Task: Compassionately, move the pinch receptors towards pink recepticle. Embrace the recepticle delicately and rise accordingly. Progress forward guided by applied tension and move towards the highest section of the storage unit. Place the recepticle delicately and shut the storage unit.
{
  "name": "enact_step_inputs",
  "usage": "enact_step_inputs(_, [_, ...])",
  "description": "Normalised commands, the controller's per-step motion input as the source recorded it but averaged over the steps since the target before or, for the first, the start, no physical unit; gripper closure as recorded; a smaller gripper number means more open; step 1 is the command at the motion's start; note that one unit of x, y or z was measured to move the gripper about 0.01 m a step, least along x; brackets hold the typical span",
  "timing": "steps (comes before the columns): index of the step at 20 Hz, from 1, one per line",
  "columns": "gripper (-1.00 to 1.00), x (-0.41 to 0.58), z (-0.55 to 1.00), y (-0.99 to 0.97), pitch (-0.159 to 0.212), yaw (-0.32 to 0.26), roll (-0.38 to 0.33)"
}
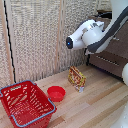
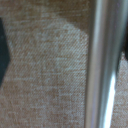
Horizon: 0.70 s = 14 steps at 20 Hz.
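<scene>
Arm raised beside the storage unit [image 1: 112,52]

The gripper is open. No pink recepticle shows; a red bowl [image 1: 56,93], red basket [image 1: 25,102] and packet [image 1: 76,78] sit on the surface [image 1: 95,107].

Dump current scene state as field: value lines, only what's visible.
arm: white and grey robot arm raised, at the exterior view's upper right
hand: visible in the exterior view; open
wrist view: close on a long silver bar over brown surface
storage: dark brown wooden dresser behind the arm
pink mug: not seen
floor items: red wire-rimmed basket, low red bowl, yellow-orange snack packet
backdrop: pale woven-slat wall panels
</scene>
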Motion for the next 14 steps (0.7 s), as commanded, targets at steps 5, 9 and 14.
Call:
enact_step_inputs(5, [1.00, 0.000, 0.14, -0.23, -0.022, -0.102, 0.010])
enact_step_inputs(9, [1.00, 0.049, 0.21, -0.25, 0.000, -0.039, 0.000])
enact_step_inputs(14, [1.00, 0.067, 0.34, -0.50, 0.034, -0.021, -0.012])
